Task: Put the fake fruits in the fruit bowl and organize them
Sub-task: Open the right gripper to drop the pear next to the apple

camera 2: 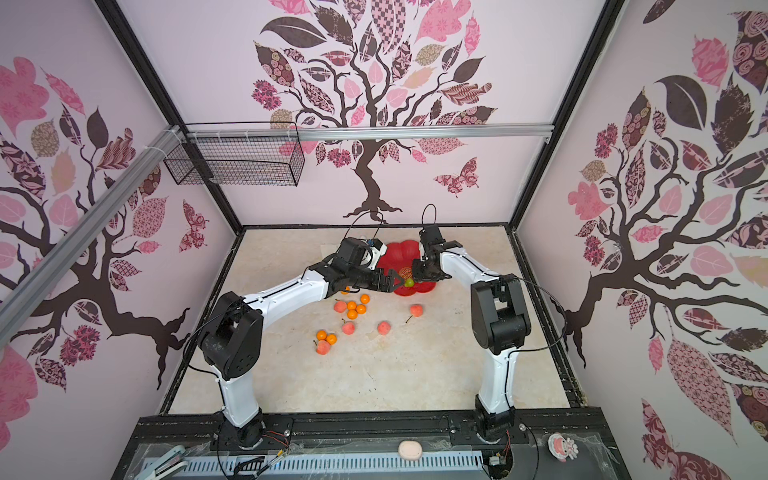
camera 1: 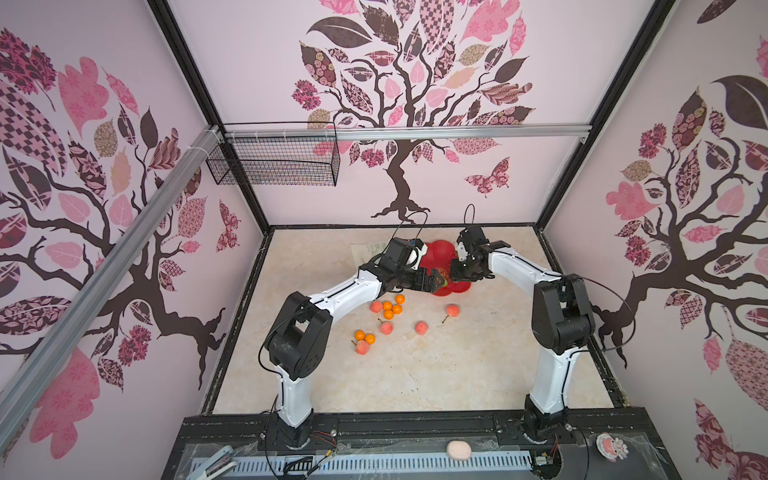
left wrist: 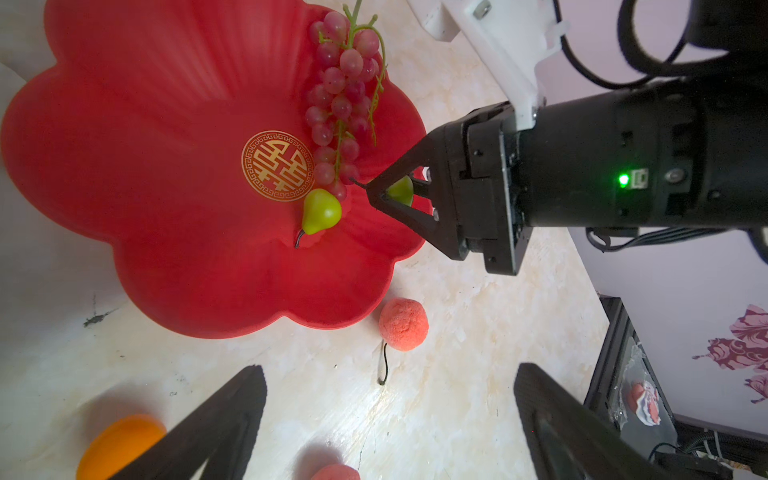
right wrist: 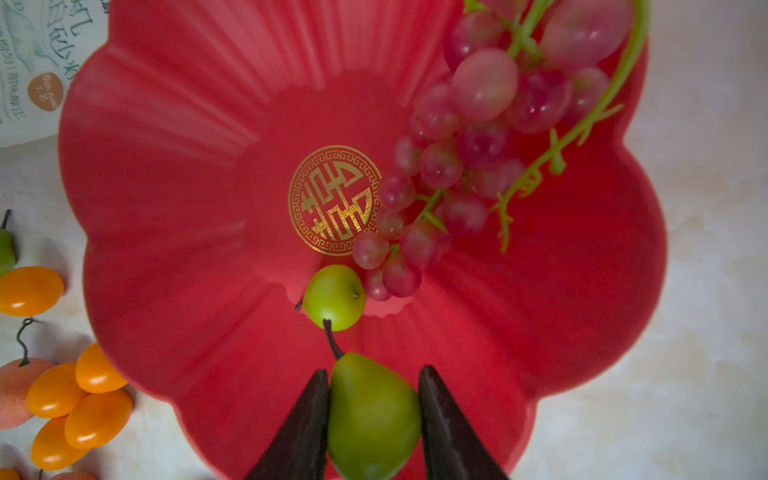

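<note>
In both top views, the red fruit bowl [camera 1: 440,249] [camera 2: 399,253] sits far back on the table [camera 1: 457,374], with tangerines [camera 1: 387,314] and peaches [camera 1: 452,310] scattered before it.

Left wrist view: the left gripper [left wrist: 390,370] gapes empty, while grapes [left wrist: 340,95] and 1 loose pear [left wrist: 320,212] lie in the bowl.

Right wrist view: the right gripper [right wrist: 372,370] clamps a green pear [right wrist: 374,415], apparently just above the bowl's floor.

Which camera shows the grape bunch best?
The left wrist view: the grape bunch lies sharp and nearly whole in the fruit bowl. The right wrist view shows it closer but blurred and cropped. In both top views it cannot be made out.
</note>
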You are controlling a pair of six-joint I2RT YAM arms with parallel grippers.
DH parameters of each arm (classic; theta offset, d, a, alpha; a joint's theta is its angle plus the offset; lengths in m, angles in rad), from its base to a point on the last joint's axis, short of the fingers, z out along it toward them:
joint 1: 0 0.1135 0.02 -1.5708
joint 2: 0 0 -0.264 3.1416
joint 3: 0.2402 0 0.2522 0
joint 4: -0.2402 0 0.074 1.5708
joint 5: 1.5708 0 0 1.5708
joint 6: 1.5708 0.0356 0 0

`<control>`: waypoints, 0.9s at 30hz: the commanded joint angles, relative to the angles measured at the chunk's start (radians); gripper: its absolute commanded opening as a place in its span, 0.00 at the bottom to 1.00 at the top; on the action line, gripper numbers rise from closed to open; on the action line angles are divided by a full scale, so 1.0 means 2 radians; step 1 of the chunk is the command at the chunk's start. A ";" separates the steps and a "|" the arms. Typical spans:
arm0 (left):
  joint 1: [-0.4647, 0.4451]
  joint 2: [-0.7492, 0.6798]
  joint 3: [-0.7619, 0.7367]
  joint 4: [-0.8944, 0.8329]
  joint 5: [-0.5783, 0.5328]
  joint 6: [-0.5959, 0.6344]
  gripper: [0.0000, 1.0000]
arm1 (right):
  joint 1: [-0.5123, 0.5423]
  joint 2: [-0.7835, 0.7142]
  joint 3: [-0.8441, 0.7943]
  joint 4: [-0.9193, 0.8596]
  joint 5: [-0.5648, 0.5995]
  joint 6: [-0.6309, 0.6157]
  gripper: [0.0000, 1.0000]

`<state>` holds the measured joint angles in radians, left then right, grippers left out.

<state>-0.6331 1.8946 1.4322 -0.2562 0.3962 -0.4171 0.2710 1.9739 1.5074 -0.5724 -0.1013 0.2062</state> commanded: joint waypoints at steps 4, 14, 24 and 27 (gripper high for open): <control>0.000 0.002 0.014 -0.002 -0.004 0.008 0.97 | -0.001 0.034 0.029 -0.020 -0.003 -0.003 0.39; 0.000 0.001 0.016 -0.005 -0.005 0.008 0.97 | 0.000 0.050 0.034 -0.028 -0.004 -0.004 0.40; 0.003 -0.020 0.012 -0.010 -0.021 0.013 0.97 | -0.001 0.005 0.027 -0.017 0.017 -0.003 0.45; 0.008 -0.041 0.003 -0.009 -0.036 0.015 0.98 | -0.001 -0.025 0.016 -0.003 0.019 -0.001 0.46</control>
<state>-0.6296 1.8805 1.4322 -0.2798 0.3592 -0.4114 0.2710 2.0228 1.5372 -0.5949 -0.0845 0.2031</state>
